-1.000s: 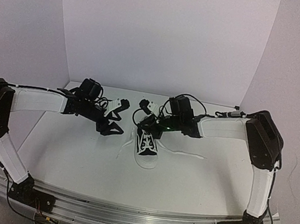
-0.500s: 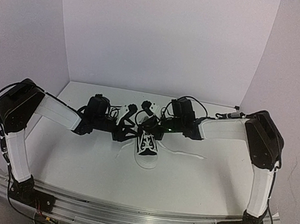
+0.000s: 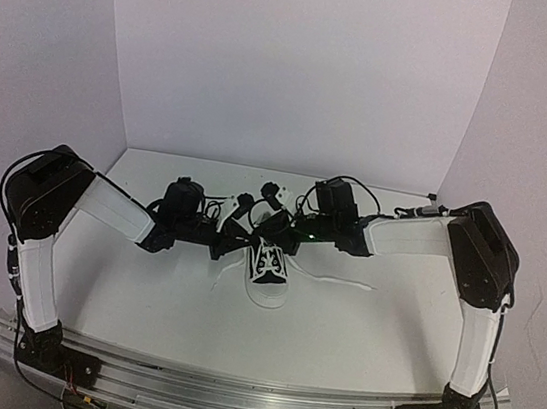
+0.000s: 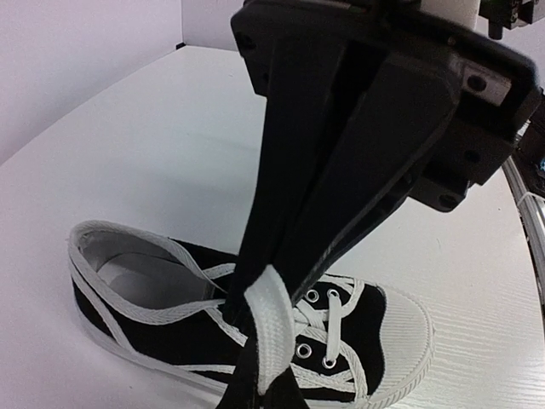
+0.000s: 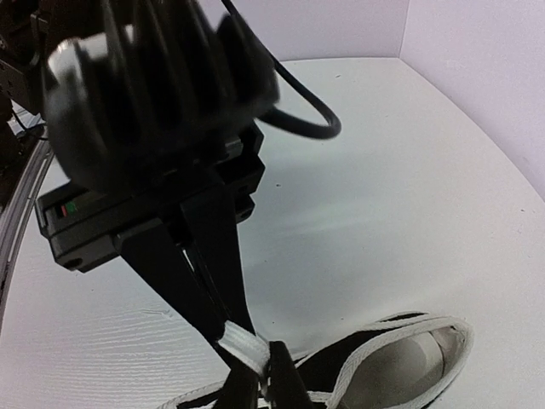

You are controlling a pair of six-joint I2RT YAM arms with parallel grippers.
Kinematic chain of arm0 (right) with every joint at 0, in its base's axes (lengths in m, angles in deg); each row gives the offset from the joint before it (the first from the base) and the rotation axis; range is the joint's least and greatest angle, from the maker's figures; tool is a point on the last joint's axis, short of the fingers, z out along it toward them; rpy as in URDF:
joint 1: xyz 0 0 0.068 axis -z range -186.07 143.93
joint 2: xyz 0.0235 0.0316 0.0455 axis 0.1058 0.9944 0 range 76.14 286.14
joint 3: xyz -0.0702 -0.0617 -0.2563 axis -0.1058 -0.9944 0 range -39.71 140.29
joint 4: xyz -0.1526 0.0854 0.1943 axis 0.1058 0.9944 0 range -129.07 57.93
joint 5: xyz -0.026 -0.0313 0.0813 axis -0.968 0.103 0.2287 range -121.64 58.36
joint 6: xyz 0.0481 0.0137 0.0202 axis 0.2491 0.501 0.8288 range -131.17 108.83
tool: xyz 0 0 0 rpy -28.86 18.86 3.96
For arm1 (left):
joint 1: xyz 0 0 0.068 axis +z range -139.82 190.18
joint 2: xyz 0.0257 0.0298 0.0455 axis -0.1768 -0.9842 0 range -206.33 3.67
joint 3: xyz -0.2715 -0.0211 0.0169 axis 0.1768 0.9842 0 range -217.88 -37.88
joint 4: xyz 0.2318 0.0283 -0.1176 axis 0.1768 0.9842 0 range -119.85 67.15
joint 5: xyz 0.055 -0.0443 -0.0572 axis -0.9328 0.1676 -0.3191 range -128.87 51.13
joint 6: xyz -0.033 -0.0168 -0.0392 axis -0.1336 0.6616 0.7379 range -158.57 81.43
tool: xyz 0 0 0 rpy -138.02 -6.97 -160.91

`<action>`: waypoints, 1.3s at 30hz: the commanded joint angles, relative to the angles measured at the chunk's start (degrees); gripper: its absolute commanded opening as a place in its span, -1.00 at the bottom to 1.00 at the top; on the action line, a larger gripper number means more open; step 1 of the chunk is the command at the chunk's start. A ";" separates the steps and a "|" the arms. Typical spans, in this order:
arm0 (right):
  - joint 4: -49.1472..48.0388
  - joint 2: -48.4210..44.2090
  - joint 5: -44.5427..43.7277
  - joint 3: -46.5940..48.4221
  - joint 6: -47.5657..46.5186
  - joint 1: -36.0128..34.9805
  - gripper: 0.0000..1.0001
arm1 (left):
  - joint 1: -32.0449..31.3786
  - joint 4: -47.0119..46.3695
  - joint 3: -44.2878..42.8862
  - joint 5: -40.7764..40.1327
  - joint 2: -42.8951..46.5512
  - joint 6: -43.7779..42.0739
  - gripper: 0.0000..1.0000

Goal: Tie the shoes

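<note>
The shoe (image 3: 268,272), a small black sneaker with a white toe cap, lies mid-table with its toe toward the arms. Both grippers meet just above its tongue. My left gripper (image 3: 241,233) comes in from the left and is shut on a loop of white lace (image 4: 271,328). My right gripper (image 3: 264,230) comes in from the right and pinches the same lace. In the left wrist view my left gripper (image 4: 260,388) sits at the bottom edge, under the right gripper's fingers (image 4: 289,213). In the right wrist view the lace (image 5: 245,345) spans the left gripper's fingers (image 5: 209,273) and my right gripper (image 5: 260,385).
One loose lace end (image 3: 339,280) trails right of the shoe on the white table (image 3: 141,288); another (image 3: 224,273) trails left. White walls close the back and both sides. A metal rail (image 3: 247,403) carries the arm bases at the near edge.
The left arm swung right from beside the shoe to its tongue, and its open jaws closed on the lace. The right gripper stayed over the shoe, holding the lace.
</note>
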 commanded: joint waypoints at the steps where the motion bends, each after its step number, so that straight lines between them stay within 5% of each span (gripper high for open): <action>1: -2.41 -3.67 1.44 -0.29 4.72 -0.01 -0.63 | -1.20 -2.55 -2.39 -1.92 -2.26 0.83 -1.00; 12: -0.67 -8.20 0.94 -4.36 10.97 0.00 -0.06 | -2.00 -4.20 -3.91 -4.32 -4.70 -0.34 -1.00; 19: 1.67 -11.36 -14.62 -3.54 31.63 -0.15 0.26 | -2.56 -4.73 -3.98 -4.94 -5.55 -0.93 -1.00; 27: 12.63 -9.56 -26.75 0.42 46.75 -3.53 0.35 | -2.92 -5.55 -4.11 -5.12 -5.49 -0.85 -1.00; 39: 14.39 -5.10 -25.19 3.07 45.31 -4.71 0.14 | -3.02 -5.09 -4.20 -5.01 -5.89 -1.46 -1.00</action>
